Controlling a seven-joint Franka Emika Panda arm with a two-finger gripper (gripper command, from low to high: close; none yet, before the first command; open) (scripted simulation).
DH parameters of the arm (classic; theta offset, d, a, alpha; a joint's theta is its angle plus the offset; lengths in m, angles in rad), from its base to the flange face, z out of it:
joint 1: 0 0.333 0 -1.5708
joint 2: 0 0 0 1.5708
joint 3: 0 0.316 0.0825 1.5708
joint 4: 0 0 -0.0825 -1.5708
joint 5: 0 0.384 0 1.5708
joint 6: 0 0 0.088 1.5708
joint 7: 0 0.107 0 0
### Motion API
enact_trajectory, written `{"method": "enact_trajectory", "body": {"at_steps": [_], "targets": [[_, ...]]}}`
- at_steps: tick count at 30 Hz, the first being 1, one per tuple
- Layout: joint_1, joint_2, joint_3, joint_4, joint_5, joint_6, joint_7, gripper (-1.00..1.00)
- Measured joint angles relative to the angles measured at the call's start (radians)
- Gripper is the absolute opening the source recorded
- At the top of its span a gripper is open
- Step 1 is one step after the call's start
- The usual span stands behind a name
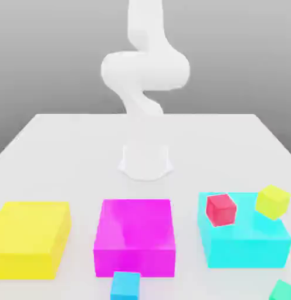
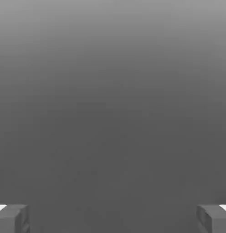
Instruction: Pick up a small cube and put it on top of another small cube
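- The small green cube [image 1: 284, 290] sits on the white surface [image 1: 66, 152] at the near corner on the exterior view's right, partly cut by the picture's edge, untouched and well apart from the arm.
- Just behind it lies a large cyan block [image 1: 244, 243], with a small red cube [image 1: 221, 210] on top and a small yellow-green cube [image 1: 273, 201] tilted at its far corner.
- A small cyan cube [image 1: 125, 285] rests in front of a large magenta block [image 1: 135, 234]; a large yellow block [image 1: 31, 237] lies further to the exterior view's left.
- The white arm [image 1: 145, 67] rises from its base at the middle of the surface, away from all the cubes.
- In the hand view the tool [image 2: 113, 218] stands wide, its two fingertips [image 2: 12, 218] far apart with nothing between them.
- Judged step: the very start, with the reach not yet made.
- The next move calls for carrying the tool over the green cube, lowering around it and closing, then choosing another small cube as the base.
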Motion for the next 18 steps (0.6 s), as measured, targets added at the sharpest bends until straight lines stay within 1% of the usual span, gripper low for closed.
{"method": "enact_trajectory", "body": {"at_steps": [11, 18], "targets": [[0.1, 0.405, 0.048, 0.059, 0.003, 0.089, -0.138, 0.0], [0.16, 0.659, 0.092, 0.095, -0.017, 0.144, -0.209, 0.0]]}}
